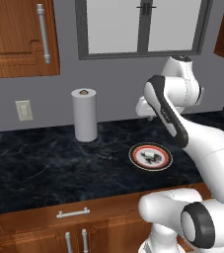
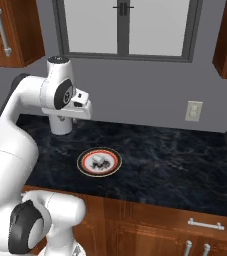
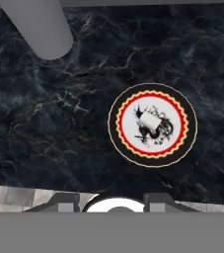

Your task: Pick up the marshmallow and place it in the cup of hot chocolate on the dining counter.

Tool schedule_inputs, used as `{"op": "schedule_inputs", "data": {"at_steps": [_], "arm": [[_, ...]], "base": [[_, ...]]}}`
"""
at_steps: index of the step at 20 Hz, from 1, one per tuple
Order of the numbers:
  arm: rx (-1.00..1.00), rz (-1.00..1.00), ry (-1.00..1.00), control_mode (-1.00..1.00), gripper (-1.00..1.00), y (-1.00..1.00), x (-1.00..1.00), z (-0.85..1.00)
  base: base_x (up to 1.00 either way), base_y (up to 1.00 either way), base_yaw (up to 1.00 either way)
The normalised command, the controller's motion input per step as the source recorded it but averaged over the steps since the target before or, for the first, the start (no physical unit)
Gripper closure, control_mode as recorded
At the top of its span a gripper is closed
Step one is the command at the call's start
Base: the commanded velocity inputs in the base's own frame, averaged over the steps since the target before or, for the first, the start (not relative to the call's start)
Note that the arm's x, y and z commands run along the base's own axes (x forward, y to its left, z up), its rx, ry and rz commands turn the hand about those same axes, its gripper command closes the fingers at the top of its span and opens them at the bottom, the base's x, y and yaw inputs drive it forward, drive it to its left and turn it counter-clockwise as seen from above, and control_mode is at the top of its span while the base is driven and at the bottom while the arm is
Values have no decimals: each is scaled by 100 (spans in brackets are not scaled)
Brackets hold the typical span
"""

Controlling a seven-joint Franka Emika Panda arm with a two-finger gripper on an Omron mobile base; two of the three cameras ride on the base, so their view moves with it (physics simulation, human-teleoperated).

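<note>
You see the marshmallow (image 3: pixel 150 120) lying on the red-and-black-rimmed plate (image 3: pixel 181 141), near the paper-towel roll (image 1: pixel 84 114); the gripper is open.

One marshmallow (image 3: pixel 150 120) lies on one plate (image 3: pixel 177 143). One paper-towel roll (image 1: pixel 84 114) stands on one bench (image 1: pixel 39 163). One window (image 1: pixel 143 24) with two panes is in the wall. One wall outlet (image 1: pixel 23 110) shows in the left view, and one (image 2: pixel 193 111) in the right. One drawer handle (image 1: pixel 73 213) and two door handles (image 1: pixel 76 241) sit below.
</note>
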Motion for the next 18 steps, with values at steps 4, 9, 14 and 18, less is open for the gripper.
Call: {"op": "schedule_inputs", "data": {"at_steps": [4,9,14,18], "arm": [[0,0,-6,-100,-100,0,-41,-6],[-3,2,1,-100,-100,0,-77,-39],[-5,9,7,-100,-100,0,-64,-41],[-3,27,3,-100,-100,0,-15,-24]], "base": [[0,0,0],[0,0,0],[0,0,0],[0,0,0]]}}
